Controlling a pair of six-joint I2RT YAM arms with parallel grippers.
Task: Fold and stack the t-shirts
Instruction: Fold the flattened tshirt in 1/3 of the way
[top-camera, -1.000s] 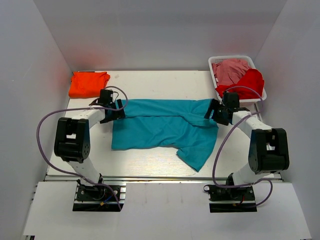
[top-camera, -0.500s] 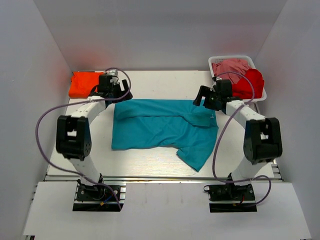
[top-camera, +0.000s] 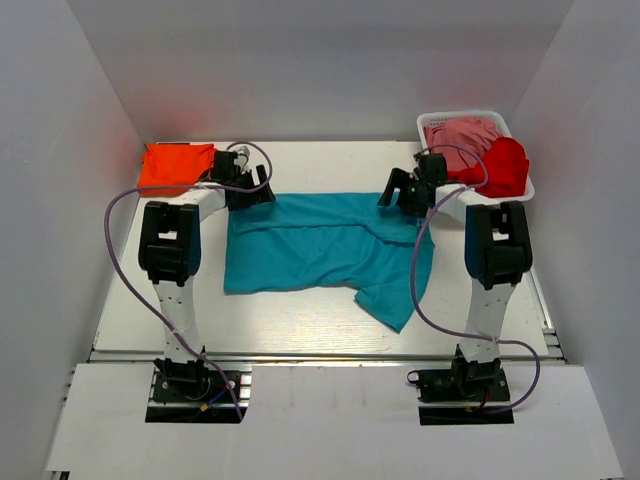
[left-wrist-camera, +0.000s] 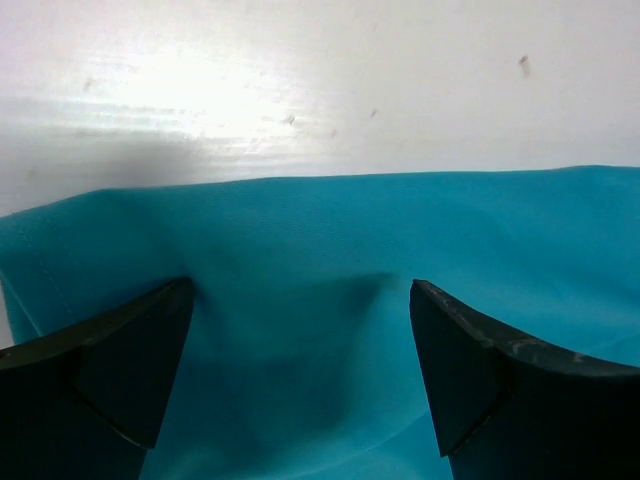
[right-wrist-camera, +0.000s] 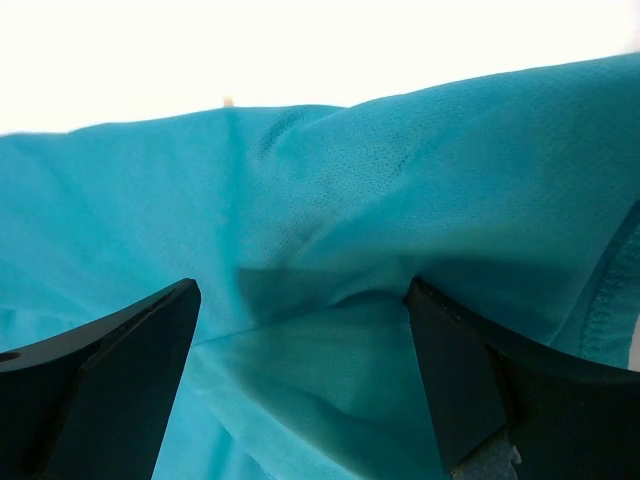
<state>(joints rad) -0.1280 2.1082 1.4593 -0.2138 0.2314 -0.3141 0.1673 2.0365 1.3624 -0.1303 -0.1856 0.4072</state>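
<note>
**teal t-shirt (top-camera: 320, 250) spread out; left hand (top-camera: 252, 192) + right hand (top-camera: 393, 194) at its far edge, gripping nothing**

Near side: a bare strip of tabletop (top-camera: 300, 320) just past the arm bases. The teal t-shirt lies across the middle of the tabletop. It's roughly rectangular, with one flap sticking out toward the near right. There are a few diagonal creases, so it's not flat.

Left hand is at the shirt's far left corner, arm stretched out. In the wrist view its fingers (left-wrist-camera: 110, 360) are wide apart with teal cloth under and between them, nothing pinched. Right hand is at the far right corner, same story: fingers (right-wrist-camera: 490, 380) spread wide, a soft fold of cloth between them, no grip. Can't tell whether the tips touch the cloth.

Far left corner: orange t-shirt (top-camera: 176, 167), folded to a small rectangle, just beside the left hand and apart from the teal one. Far right corner: white basket (top-camera: 467, 114) holding a pink t-shirt (top-camera: 462, 138) and a red t-shirt (top-camera: 500, 165), both crumpled. The red one sits toward the near rim.
</note>
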